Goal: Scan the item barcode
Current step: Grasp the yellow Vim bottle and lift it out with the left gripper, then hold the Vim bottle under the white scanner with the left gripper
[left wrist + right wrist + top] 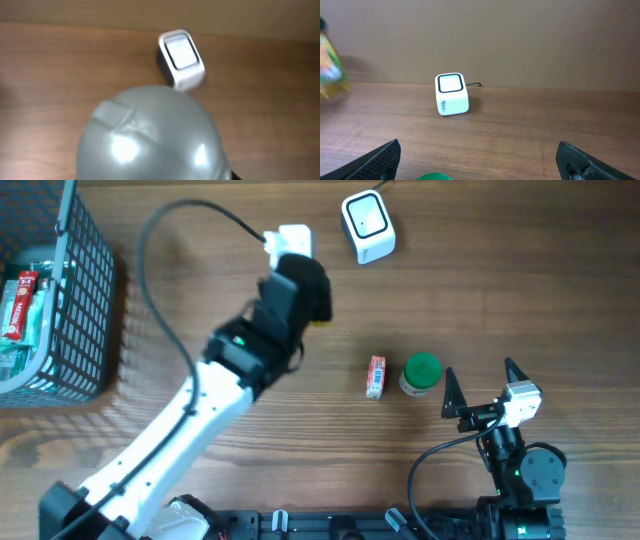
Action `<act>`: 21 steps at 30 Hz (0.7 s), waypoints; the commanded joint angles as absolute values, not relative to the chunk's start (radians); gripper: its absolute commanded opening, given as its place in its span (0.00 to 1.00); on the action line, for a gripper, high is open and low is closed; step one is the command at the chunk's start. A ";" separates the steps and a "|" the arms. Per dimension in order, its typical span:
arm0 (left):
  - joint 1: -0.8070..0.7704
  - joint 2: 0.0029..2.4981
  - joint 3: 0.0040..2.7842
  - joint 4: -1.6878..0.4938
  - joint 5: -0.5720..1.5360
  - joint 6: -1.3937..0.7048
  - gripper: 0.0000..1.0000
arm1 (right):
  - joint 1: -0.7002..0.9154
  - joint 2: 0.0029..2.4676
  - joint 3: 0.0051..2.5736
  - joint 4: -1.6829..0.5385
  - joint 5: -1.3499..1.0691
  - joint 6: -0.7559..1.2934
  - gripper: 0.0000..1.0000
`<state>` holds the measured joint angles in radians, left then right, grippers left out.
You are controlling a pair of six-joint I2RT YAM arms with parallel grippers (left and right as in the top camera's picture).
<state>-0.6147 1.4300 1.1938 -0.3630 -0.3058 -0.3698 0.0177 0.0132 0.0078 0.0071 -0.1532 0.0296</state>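
We find the left gripper (310, 295) clenched on the item (150, 135), a rounded thing with a shiny grey underside that fills the lower half of the left wrist view. Its fingers are hidden behind it. The right wrist view catches a blurred yellow-green side at its left edge, raised off the table (560, 290); no barcode can be made out. The scanner (368, 225), a small white box with a dark-rimmed window facing up and slightly tilted, stands just beyond the item, ahead and to the right of the left gripper, near but apart. In our judgement the coming move turns on lowering the item towards the table, away from the scanner. The right gripper (478, 367) stands released, jaws wide and holding nothing, well apart from the scanner, with a green-lidded jar (421, 373) and a small red-and-white packet (376, 377) just beside it. The left arm is the nearer.
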 commanded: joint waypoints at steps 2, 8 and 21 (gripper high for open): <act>-0.693 1.428 0.973 -0.086 -0.334 -0.398 0.28 | 0.019 0.011 0.005 0.010 -0.154 0.027 1.00; -0.719 1.496 0.901 0.039 -0.334 -0.397 0.27 | 0.019 0.011 0.005 0.010 -0.154 0.027 1.00; -0.731 1.681 0.901 0.190 -0.334 -0.344 0.27 | 0.019 0.011 0.005 0.010 -0.154 0.027 1.00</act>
